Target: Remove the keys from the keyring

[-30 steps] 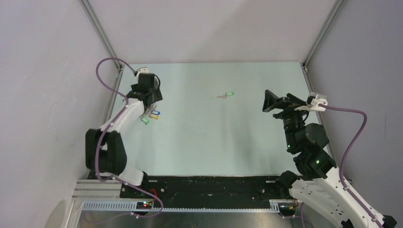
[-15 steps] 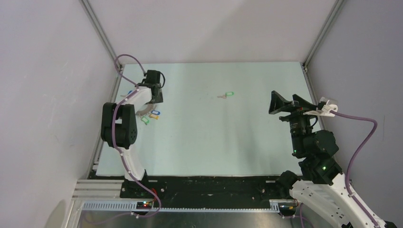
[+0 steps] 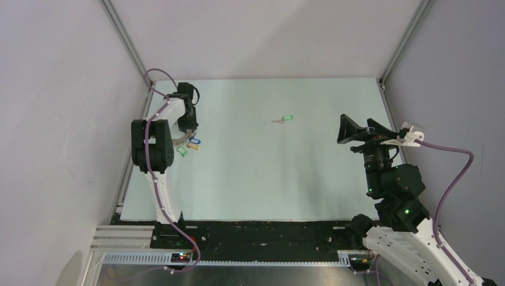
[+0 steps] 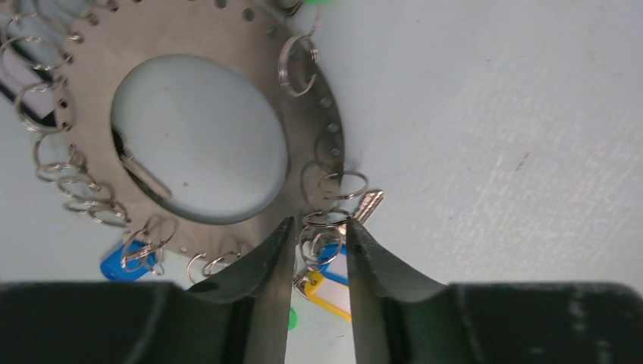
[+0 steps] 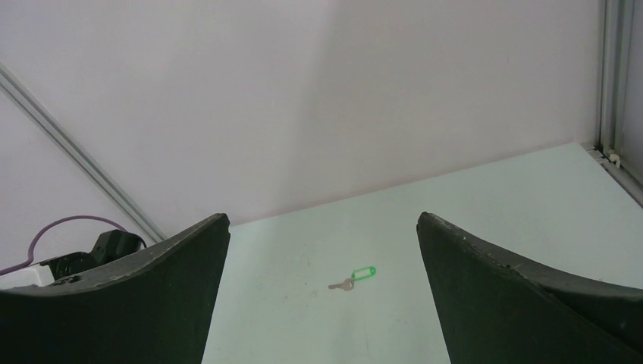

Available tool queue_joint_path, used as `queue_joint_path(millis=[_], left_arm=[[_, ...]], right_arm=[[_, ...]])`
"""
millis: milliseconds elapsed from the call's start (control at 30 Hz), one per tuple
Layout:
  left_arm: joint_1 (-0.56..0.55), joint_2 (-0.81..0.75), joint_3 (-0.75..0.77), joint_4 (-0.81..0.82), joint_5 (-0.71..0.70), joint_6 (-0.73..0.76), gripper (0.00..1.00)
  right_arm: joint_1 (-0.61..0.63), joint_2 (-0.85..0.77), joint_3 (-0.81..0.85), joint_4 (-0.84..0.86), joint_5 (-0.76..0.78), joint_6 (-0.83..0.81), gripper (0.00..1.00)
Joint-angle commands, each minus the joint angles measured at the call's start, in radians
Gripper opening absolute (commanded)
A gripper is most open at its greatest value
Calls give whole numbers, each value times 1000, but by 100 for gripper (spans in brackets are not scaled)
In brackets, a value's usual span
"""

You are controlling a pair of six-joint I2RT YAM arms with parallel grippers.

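The keyring [image 4: 315, 144] is a flat silver metal ring with a perforated rim that carries several small split rings. It lies at the table's far left [image 3: 178, 140]. Keys with blue [image 4: 334, 267], yellow [image 4: 327, 293] and green tags hang from it [image 3: 192, 145]. My left gripper [image 4: 318, 224] points down at the ring's edge [image 3: 189, 124]. Its jaws stand narrow, with a small split ring [image 4: 324, 236] not yet pinched between the tips. A loose key with a green tag [image 3: 284, 119] lies apart at mid-table. My right gripper [image 3: 352, 130] is open and empty, held high at the right [image 5: 321, 220].
The loose green-tagged key also shows in the right wrist view [image 5: 355, 279]. Another blue tag [image 4: 121, 262] hangs on the ring's other side. An aluminium frame post [image 3: 128, 44] and the left wall stand close behind the left arm.
The left arm has lowered its gripper toward the table. Its gripper stays over the keyring. The right gripper has drawn back slightly to the right.
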Motion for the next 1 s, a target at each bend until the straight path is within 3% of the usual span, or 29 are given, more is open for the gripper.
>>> queue_joint_path(millis=[0,33,67,133,333,667,733,800,867,967], left_arm=[[13,50,108,-128,92,34,23],[13,55,115,-136,95,35,19],[15,61,128,-149,97,35,8],[19,71,142,-163,107,32,1],[0,56,115,-173,184,28,0],[-167,-140,-20,-174,154,43,0],[-167,-170,-24,-173,87,43,22],[-150,-191,-18,-171,28,41,74],[-132,-190,0,-173,-2,38,95],[-98,-143,26,-174,-63,34,96]], right_arm=[[-4,-13,7,22,-2,-1,100],[-3,-14,7,22,-2,0,100],[-3,-14,7,21,-2,0,100],[-3,-19,7,19,-6,3,100],[-3,-33,7,15,-5,2,100],[-4,-23,7,12,-16,14,100],[-4,-21,6,10,-19,19,100],[-4,-17,7,10,-26,25,100],[-5,-17,7,11,-36,30,100],[-4,-24,7,13,-40,31,100]])
